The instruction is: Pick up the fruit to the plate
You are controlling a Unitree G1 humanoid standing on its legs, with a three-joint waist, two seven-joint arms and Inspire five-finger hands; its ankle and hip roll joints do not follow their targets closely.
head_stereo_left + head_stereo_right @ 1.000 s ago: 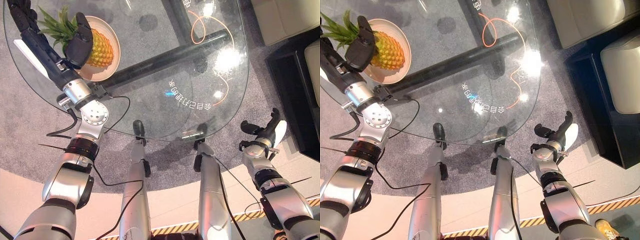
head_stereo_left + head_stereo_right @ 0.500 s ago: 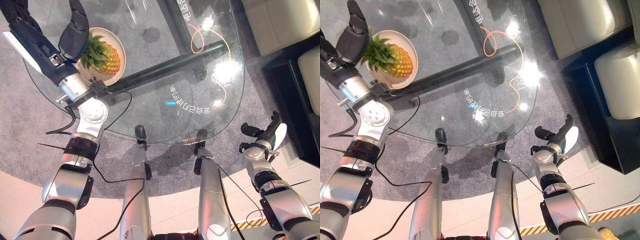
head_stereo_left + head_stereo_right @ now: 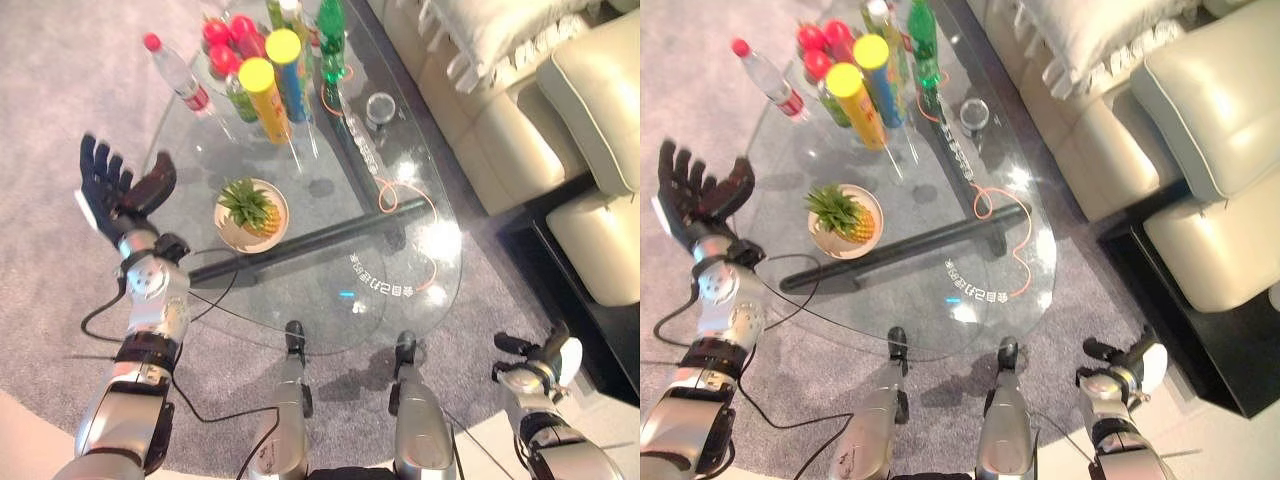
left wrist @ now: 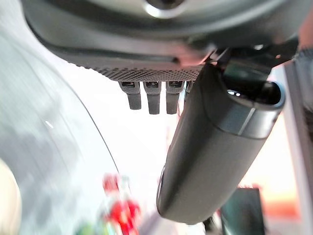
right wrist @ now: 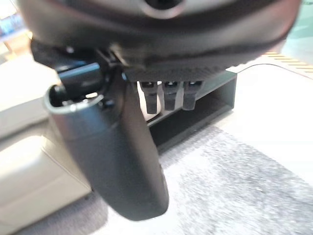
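Pineapple (image 3: 252,208) lying on the plate (image 3: 228,235), leaves pointing toward the left edge of the glass worktop (image 3: 400,250); placement judged done. Left robot hand (image 3: 112,190) hovering off the worktop's left edge, fingers spread straight, thumb standing apart, holding nothing. Right robot hand (image 3: 1127,368) hanging low, near the dark stand beside the sofa (image 3: 1160,130), fingers relaxed and empty, well apart from the worktop.

Risks being noted:
- Fruit resting on its rounded side, so possibly rolling off the shallow plate if the worktop gets bumped.
- Left robot hand sitting near the plate side; a careless sweep inward possibly clipping the leaves and tipping the fruit out.
- Bottles and yellow-capped cans (image 3: 270,90) crowding the far end, standing just beyond the plate; any reach past the plate risking knocking them over.
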